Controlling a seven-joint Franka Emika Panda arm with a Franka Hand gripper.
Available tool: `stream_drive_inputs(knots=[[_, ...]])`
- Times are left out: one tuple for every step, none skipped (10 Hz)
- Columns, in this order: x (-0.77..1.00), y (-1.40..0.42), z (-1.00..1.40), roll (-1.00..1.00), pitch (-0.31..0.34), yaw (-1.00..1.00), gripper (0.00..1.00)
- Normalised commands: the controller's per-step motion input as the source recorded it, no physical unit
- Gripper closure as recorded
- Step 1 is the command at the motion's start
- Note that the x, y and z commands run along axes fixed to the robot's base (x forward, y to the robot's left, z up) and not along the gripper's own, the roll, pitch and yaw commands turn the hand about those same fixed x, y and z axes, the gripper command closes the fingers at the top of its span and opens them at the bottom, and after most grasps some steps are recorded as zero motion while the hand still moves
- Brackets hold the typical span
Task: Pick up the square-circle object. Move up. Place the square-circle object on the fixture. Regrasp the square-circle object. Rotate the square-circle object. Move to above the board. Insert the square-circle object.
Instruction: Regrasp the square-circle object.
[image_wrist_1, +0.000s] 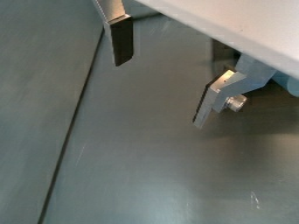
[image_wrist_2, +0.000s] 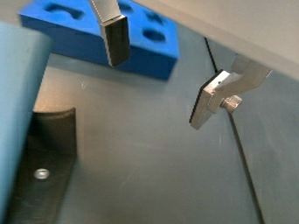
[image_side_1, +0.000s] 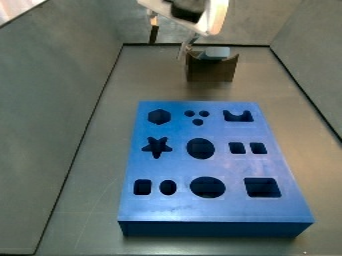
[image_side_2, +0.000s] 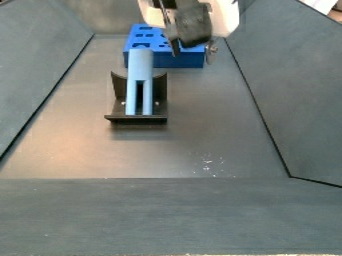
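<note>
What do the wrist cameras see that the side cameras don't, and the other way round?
Only a wrist view shows the gripper up close: open, with nothing between its fingers. Only a side view shows the whole peg standing on the fixture, and all the holes in the board. Both kinds show the blue board and the grey floor, with the gripper beside the fixture.

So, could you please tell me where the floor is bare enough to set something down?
Bare floor lies beside the board on both long sides, and in front of the fixture. It is also bare around the fixture, where the open, empty gripper hangs near the square-circle object.
</note>
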Motion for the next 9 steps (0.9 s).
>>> stream_drive_inputs(knots=[[-0.04,-0.02,0.0,1.0,-0.275,-0.92,0.0],[-0.04,-0.02,0.0,1.0,-0.279,-0.93,0.0],[-0.04,-0.01,0.0,1.0,-0.28,-0.93,0.0],[-0.04,-0.01,0.0,1.0,-0.273,-0.94,0.0],[-0.05,-0.01,-0.01,1.0,-0.264,-0.95,0.0],[-0.04,-0.01,-0.01,1.0,-0.234,-0.97,0.0],[-0.04,-0.01,-0.01,1.0,-0.211,-0.98,0.0],[-0.04,0.0,0.0,0.99,-0.132,-1.0,0.0],[-0.03,-0.01,0.0,0.98,-0.046,-1.0,0.0]])
